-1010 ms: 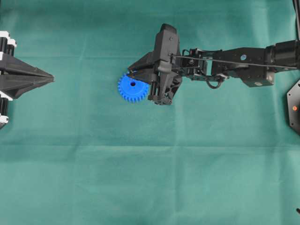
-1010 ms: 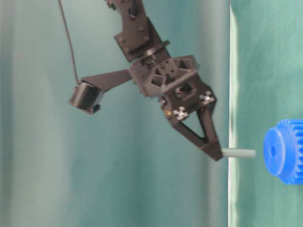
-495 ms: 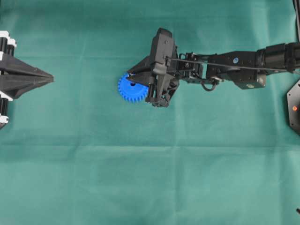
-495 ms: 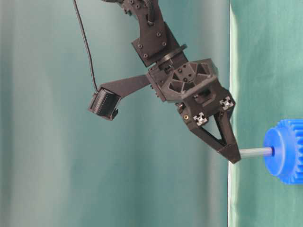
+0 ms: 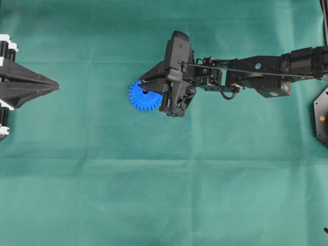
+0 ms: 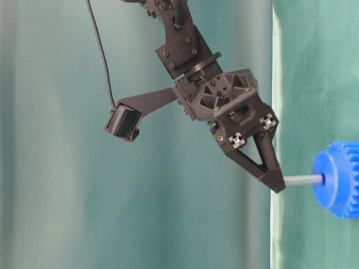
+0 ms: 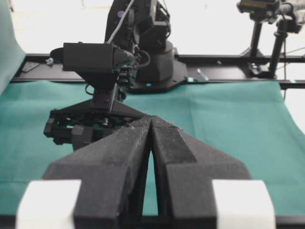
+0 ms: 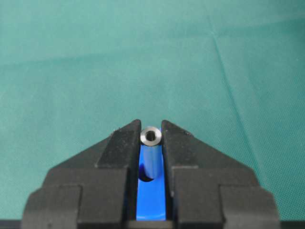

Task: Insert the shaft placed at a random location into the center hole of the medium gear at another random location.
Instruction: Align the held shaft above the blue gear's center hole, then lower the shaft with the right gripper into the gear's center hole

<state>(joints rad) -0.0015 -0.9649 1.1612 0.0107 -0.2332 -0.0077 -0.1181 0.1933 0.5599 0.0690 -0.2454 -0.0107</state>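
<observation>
Our right gripper [image 6: 276,185] pinches the one shaft [image 6: 303,180], whose tip sits at the hole [image 5: 145,92] of the one gear [image 6: 337,179] on the cloth [image 5: 164,179]. If we push off-axis, it may jam or slide the gear. Our left gripper [image 7: 151,125], fingers together and empty, rests well apart.

My right gripper [image 6: 274,184] has carried the shaft [image 6: 303,180] down toward the medium gear [image 6: 338,179]; its tip, clear of the gear a second ago, now sits in the center hole [image 6: 322,179].
</observation>
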